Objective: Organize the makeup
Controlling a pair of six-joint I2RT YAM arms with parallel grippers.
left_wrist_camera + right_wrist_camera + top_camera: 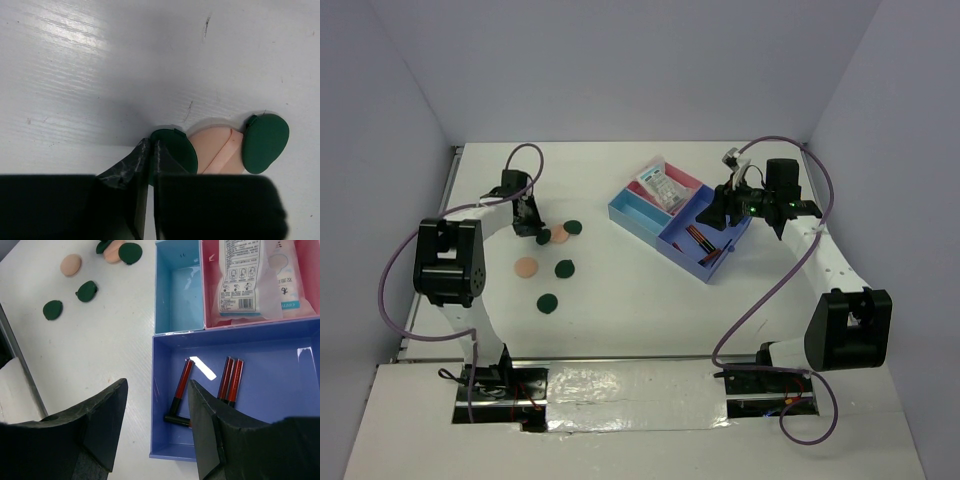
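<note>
The left gripper point(151, 148) is down on the white table point(100, 70), its fingers drawn together to a thin slit right at the rim of a dark green disc point(180, 150). It holds nothing, though pinching that edge would be a sensible hold for something so flat. This disc touches a peach disc point(220, 150), and a second green disc point(265, 142) overlaps the peach one's far side, so lifting the first may drag its neighbours. Further out, another peach disc point(526, 267) and two more green discs point(564, 268) lie loose and well apart on the table. The right gripper point(157, 385) hangs over the near wall of the blue tray point(165, 457), spread wide and holding nothing. Just beyond its fingers the red-and-black sticks point(230, 379) already lie in the large blue section. The two white packets point(255, 277) fill the pink compartment point(310, 317). The light-blue compartment point(177, 295) holds nothing, so it is probably meant for the discs. By that reading sticks and packets are sorted and the discs are what remains.
</note>
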